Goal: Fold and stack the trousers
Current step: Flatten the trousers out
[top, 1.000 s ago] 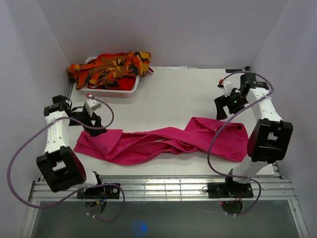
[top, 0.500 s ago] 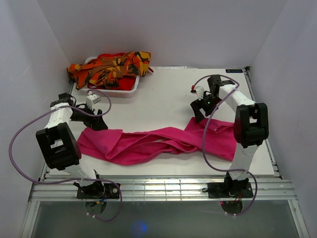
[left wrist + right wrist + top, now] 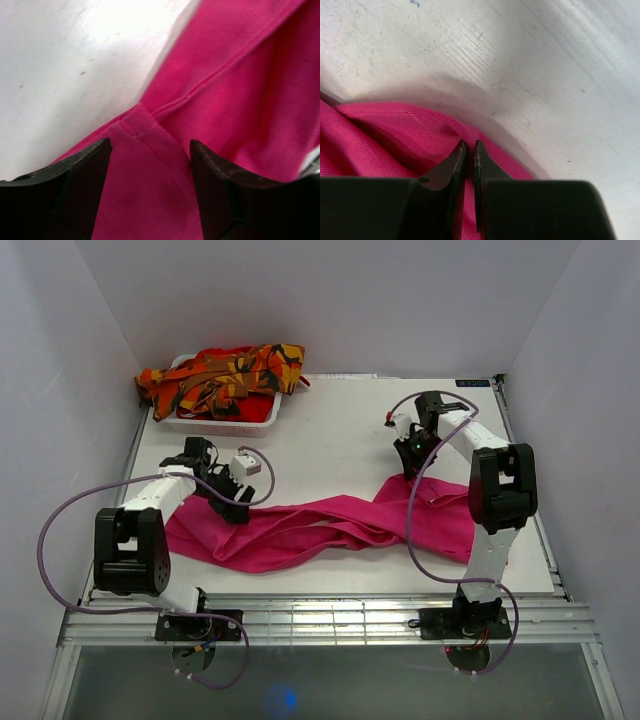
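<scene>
The left gripper (image 3: pixel 150 145) has its fingers wide apart, with the pink trousers (image 3: pixel 310 530) right beneath it and a hem seam between the tips. The right gripper (image 3: pixel 470 146) is pinched together on the same cloth's edge, though how much it grips is hard to say. Well beyond the left gripper, the orange camouflage trousers (image 3: pixel 225 375) are heaped over a white basket (image 3: pixel 215 427).

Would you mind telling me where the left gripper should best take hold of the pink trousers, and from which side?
Grip the stitched hem corner at the left end of the pink trousers, coming straight down from above. The cloth lies flat on the table, and the open left gripper hangs right over that thicker edge.
</scene>
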Motion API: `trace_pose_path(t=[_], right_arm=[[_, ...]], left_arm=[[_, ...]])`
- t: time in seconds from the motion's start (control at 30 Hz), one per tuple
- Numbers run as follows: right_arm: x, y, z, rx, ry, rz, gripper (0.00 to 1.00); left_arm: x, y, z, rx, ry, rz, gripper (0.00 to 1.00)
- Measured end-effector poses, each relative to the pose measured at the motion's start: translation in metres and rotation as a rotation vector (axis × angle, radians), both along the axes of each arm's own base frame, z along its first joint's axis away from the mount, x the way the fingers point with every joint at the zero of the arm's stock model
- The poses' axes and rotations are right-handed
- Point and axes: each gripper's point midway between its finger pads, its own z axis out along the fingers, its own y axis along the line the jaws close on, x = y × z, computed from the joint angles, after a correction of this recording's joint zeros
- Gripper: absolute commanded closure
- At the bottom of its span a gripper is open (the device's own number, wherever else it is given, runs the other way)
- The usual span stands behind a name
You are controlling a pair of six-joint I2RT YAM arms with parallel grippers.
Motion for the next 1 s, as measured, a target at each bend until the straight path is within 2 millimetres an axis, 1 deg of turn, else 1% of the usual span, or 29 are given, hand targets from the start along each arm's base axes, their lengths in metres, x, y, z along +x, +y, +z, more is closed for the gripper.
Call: trace_pose_path(t=[0.03,0.07,0.13,0.17,0.2,0.23,0.27,0.3,0.33,0.37,0.43,0.47,0.5,0.53,0.57,0.63,0.7,0.73,0.8,0.9,1.0], right_arm=[[0.002,-0.001,0.001,-0.004,-0.006,-0.002,0.92],[0.005,-0.001,0.004,-0.007,-0.015,-0.005,0.92],[0.012,-0.004,0.009,-0.009,-0.035,-0.016,0.92],[0.016,-0.006,0.013,-0.009,-0.048,-0.027,0.92],[0.021,-0.009,0.017,-0.008,-0.059,-0.042,0.92],[0.026,-0.012,0.02,-0.007,-0.07,-0.055,0.92],[0.032,-0.016,0.026,-0.004,-0.087,-0.072,0.92],[0.039,-0.022,0.031,-0.001,-0.104,-0.092,0.92],[0.048,-0.03,0.038,0.003,-0.129,-0.118,0.92],[0.054,-0.036,0.043,0.006,-0.143,-0.14,0.92],[0.064,-0.05,0.053,0.01,-0.172,-0.183,0.92],[0.068,-0.057,0.057,0.011,-0.183,-0.2,0.92],[0.072,-0.063,0.06,0.012,-0.195,-0.215,0.92],[0.074,-0.068,0.062,0.01,-0.201,-0.228,0.92],[0.076,-0.075,0.063,0.009,-0.206,-0.244,0.92],[0.077,-0.086,0.063,0.004,-0.208,-0.267,0.92],[0.077,-0.093,0.063,0.002,-0.207,-0.284,0.92],[0.077,-0.095,0.062,0.001,-0.207,-0.289,0.92],[0.079,-0.097,0.062,0.0,-0.207,-0.294,0.92],[0.086,-0.097,0.062,0.0,-0.212,-0.295,0.92],[0.091,-0.097,0.062,-0.003,-0.218,-0.297,0.92]], left_arm=[[0.004,0.004,-0.003,0.025,-0.005,0.016,0.33],[0.008,0.008,-0.004,0.045,-0.01,0.025,0.47],[0.018,0.015,-0.004,0.085,-0.026,0.056,0.6],[0.024,0.018,-0.001,0.1,-0.043,0.066,0.67],[0.031,0.02,0.005,0.111,-0.064,0.077,0.85],[0.041,0.021,0.012,0.116,-0.091,0.09,0.93],[0.051,0.022,0.021,0.121,-0.127,0.097,0.98],[0.062,0.022,0.031,0.12,-0.161,0.104,1.0],[0.076,0.022,0.046,0.116,-0.215,0.111,1.0],[0.086,0.02,0.059,0.103,-0.255,0.112,1.0],[0.096,0.012,0.083,0.052,-0.318,0.086,1.0],[0.097,0.005,0.097,0.017,-0.348,0.059,1.0],[0.093,-0.003,0.11,-0.03,-0.372,0.015,1.0],[0.085,-0.013,0.124,-0.079,-0.397,-0.043,1.0],[0.072,-0.022,0.137,-0.127,-0.415,-0.109,1.0],[0.042,-0.041,0.158,-0.209,-0.438,-0.227,1.0],[0.003,-0.065,0.174,-0.288,-0.449,-0.366,1.0],[-0.018,-0.078,0.179,-0.321,-0.447,-0.437,1.0],[-0.062,-0.101,0.18,-0.381,-0.417,-0.58,1.0],[-0.121,-0.124,0.173,-0.445,-0.323,-0.756,1.0],[-0.165,-0.136,0.167,-0.462,-0.248,-0.901,1.0]])
